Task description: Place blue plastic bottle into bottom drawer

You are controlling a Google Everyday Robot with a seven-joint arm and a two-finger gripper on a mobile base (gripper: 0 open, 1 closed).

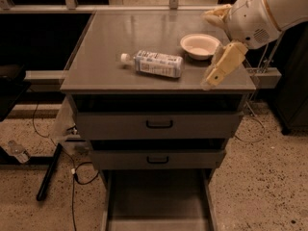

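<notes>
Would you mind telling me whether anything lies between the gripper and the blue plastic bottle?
Nothing visible does. The gripper hangs over the front right corner of the cabinet top, and the blue plastic bottle lies on its side to its left with bare top between them. The white bowl sits farther back, off that line.

Robot lab: speckled floor (260,177), loose cables (72,177), grey drawer cabinet (144,28) (fingers (219,69) over its right edge)
</notes>
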